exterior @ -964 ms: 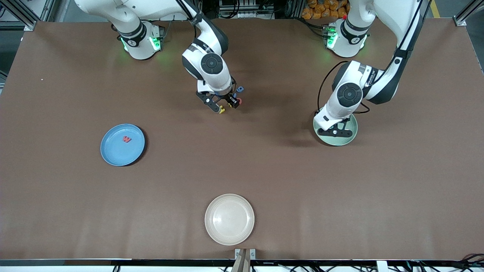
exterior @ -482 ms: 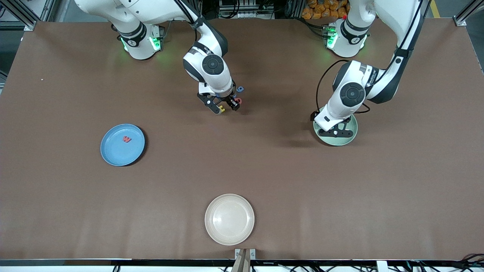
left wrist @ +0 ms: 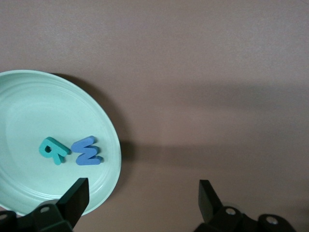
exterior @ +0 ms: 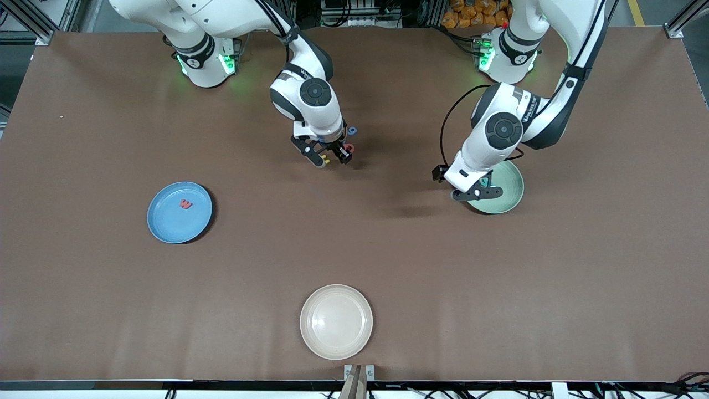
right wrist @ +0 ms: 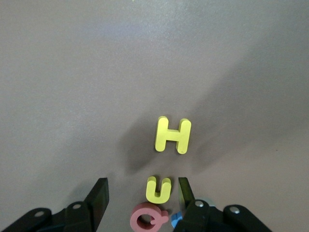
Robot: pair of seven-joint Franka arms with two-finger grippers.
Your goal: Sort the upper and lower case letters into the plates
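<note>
Hovering low over a small cluster of chunky toy letters near the middle of the brown table (exterior: 388, 260), the right gripper (exterior: 330, 157) has its black fingers (right wrist: 99, 195) spread, with a small yellow letter U (right wrist: 159, 189) lying on the table between them. A larger yellow letter H (right wrist: 173, 135) lies just beside the U, clear of the fingers. A pink ring-shaped letter Q (right wrist: 147, 218) sits against the U's other end, and a scrap of a blue letter (right wrist: 176, 219) peeks out beside it. In the front view another small blue letter (exterior: 352, 131) lies farther from the camera than the gripper.

Over the edge of the round pale mint green plastic plate (exterior: 507, 191), toward the left arm's end of the table, hangs the left gripper (exterior: 477, 193), its fingers (left wrist: 75, 196) wide apart and holding nothing. Inside that plate lie a teal letter R (left wrist: 53, 150) and a blue letter (left wrist: 87, 152), side by side.

The round blue plastic plate (exterior: 179, 213) sits toward the right arm's end of the table with a red letter W (exterior: 186, 204) in it. A cream-white round plate (exterior: 336, 321) lies nearest the camera.
</note>
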